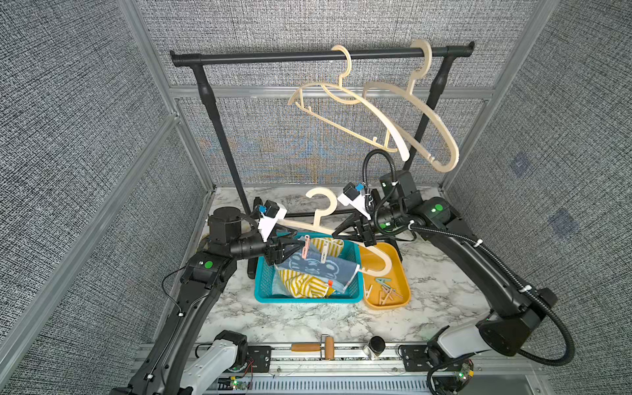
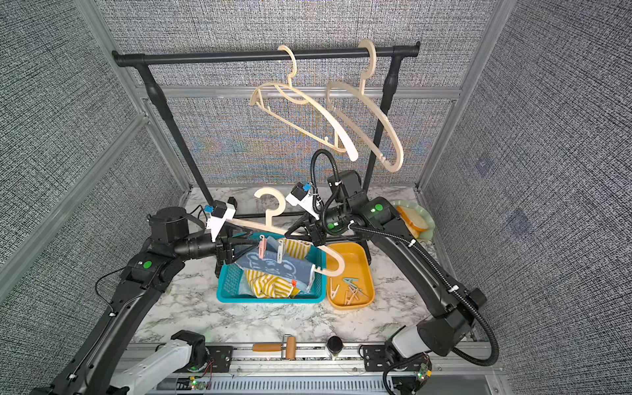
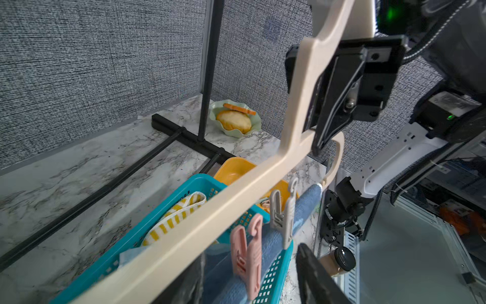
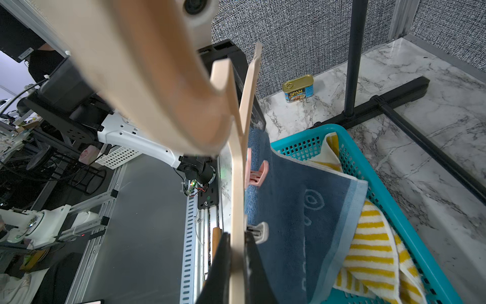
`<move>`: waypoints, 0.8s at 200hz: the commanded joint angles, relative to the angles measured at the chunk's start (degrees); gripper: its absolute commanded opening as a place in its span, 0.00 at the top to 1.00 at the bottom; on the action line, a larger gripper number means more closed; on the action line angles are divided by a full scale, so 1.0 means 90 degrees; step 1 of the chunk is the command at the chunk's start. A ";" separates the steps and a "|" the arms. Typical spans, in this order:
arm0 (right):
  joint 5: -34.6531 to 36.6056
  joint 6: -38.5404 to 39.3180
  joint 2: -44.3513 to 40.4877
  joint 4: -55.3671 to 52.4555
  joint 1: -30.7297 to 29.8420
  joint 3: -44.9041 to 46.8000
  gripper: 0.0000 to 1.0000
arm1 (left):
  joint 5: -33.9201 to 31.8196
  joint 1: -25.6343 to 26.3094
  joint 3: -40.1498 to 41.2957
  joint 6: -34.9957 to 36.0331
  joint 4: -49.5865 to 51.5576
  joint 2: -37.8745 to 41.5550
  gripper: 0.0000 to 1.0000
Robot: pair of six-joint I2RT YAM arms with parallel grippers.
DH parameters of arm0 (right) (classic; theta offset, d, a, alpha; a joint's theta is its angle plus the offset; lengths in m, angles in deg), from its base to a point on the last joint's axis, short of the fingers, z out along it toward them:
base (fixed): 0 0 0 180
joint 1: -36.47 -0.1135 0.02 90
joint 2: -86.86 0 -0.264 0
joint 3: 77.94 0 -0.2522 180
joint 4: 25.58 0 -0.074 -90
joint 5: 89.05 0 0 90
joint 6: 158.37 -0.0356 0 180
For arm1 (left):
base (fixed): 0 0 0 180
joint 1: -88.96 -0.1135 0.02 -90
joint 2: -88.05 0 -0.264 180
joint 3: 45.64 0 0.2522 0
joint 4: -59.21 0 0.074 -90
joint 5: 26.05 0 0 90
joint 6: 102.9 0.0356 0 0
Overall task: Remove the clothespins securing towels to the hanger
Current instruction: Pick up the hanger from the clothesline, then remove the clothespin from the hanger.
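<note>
The right gripper (image 1: 337, 235) is clamped on the shoulder of a beige plastic coat hanger (image 1: 320, 216), just beside its neck, holding it tilted above a teal perforated plastic basket (image 1: 307, 300). A dark blue towel with a pale animal face hangs from the hanger, pinned by a pale pink plastic clothespin (image 3: 247, 258) and a cream-white clothespin (image 3: 284, 215) (an orange tag (image 1: 330, 283) shows near the towel's low corner). The left gripper (image 1: 299, 247) has its jaws apart on either side of the pink one, not squeezing it. Loose pegs (image 1: 386, 292) lie in a mustard-yellow tray (image 1: 395, 270).
</note>
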 commanded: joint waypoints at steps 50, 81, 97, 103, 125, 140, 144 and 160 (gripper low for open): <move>-0.0463 -0.0018 -0.0011 0.0104 -0.0021 -0.0016 1.00 | 0.0379 0.0004 -0.0022 0.0159 -0.0394 -0.0488 0.41; -0.0464 -0.0010 -0.0009 0.0087 -0.0054 -0.0026 1.00 | 0.0453 0.0022 -0.0096 0.0146 -0.0345 -0.0718 0.38; -0.0473 -0.0016 -0.0003 0.0091 -0.0072 -0.0035 1.00 | 0.0286 0.0091 -0.0105 0.0167 -0.0308 -0.0730 0.37; -0.0464 -0.0036 0.0004 0.0095 -0.0076 -0.0036 1.00 | 0.0134 0.0136 -0.0112 0.0189 -0.0252 -0.0733 0.37; -0.0483 -0.0042 0.0033 0.0118 -0.0114 -0.0050 1.00 | -0.0293 0.0327 -0.0145 0.0331 -0.0011 -0.0701 0.36; -0.0490 -0.0035 0.0064 0.0106 -0.0109 -0.0053 1.00 | -0.0262 0.0374 -0.0110 0.0342 -0.0027 -0.0642 0.36; -0.0500 -0.0030 0.0074 0.0095 -0.0109 -0.0070 1.00 | -0.0237 0.0380 -0.0108 0.0350 -0.0023 -0.0630 0.36; -0.0570 -0.0007 0.0135 0.0057 -0.0120 -0.0110 1.00 | -0.0192 0.0404 -0.0112 0.0389 -0.0013 -0.0618 0.36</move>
